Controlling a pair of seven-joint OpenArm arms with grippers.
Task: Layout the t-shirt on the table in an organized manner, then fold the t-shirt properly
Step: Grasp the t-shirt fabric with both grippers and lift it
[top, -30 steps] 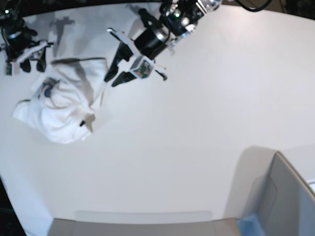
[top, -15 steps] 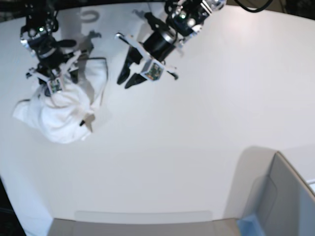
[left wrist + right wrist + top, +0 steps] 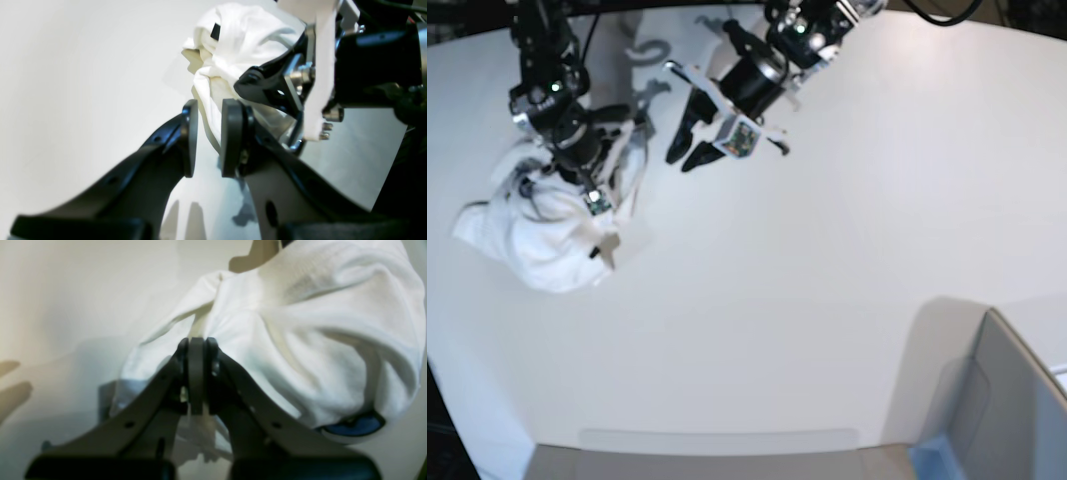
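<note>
T-shirt (image 3: 542,230) crumpled on table (image 3: 827,250)

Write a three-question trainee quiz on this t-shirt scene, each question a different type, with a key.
1. True or false: the t-shirt lies spread flat on the table.
2. Multiple choice: the right gripper is A) wide open above bare table, B) shut at the crumpled cloth, C) out of sight in every view.
3. Fill in: the left gripper has its fingers apart and holds ____.

Key
1. False. It sits bunched in a heap near the table's far edge.
2. B. Its jaws are pressed together right at a fold; whether cloth is pinched between them cannot be told.
3. Nothing. It hangs beside the heap with a gap between its fingers.
</note>
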